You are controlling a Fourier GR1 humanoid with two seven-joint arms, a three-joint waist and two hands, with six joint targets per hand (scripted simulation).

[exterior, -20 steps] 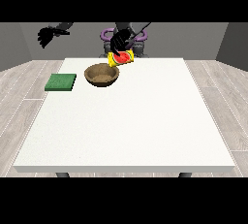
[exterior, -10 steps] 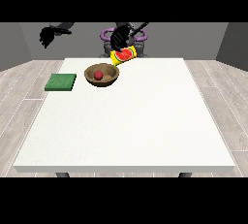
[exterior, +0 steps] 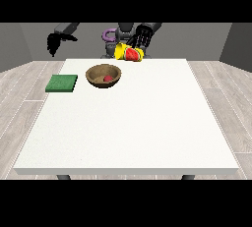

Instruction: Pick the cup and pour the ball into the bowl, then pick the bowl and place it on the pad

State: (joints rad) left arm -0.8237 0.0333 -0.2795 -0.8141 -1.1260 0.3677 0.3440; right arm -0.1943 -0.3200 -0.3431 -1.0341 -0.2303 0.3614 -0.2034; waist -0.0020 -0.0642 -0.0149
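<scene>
A brown bowl (exterior: 104, 75) stands on the white table (exterior: 133, 123) at the far left, and the red ball (exterior: 107, 78) lies inside it. The yellow cup (exterior: 129, 54), with a red watermelon slice printed on its outside, lies tipped on its side near the table's far edge, right of the bowl. The hand at the view's right (exterior: 141, 36) holds the cup from behind. The hand at the view's left (exterior: 53, 42) hangs raised beyond the table's far left corner, fingers relaxed and holding nothing. The green pad (exterior: 62, 83) lies flat left of the bowl.
The robot's torso with a purple part (exterior: 107, 36) stands behind the table's far edge. Grey floorboards surround the table.
The ball went from the tipped cup into the bowl. The cup has since moved right, away from the bowl, and the hand at the view's right still holds it.
</scene>
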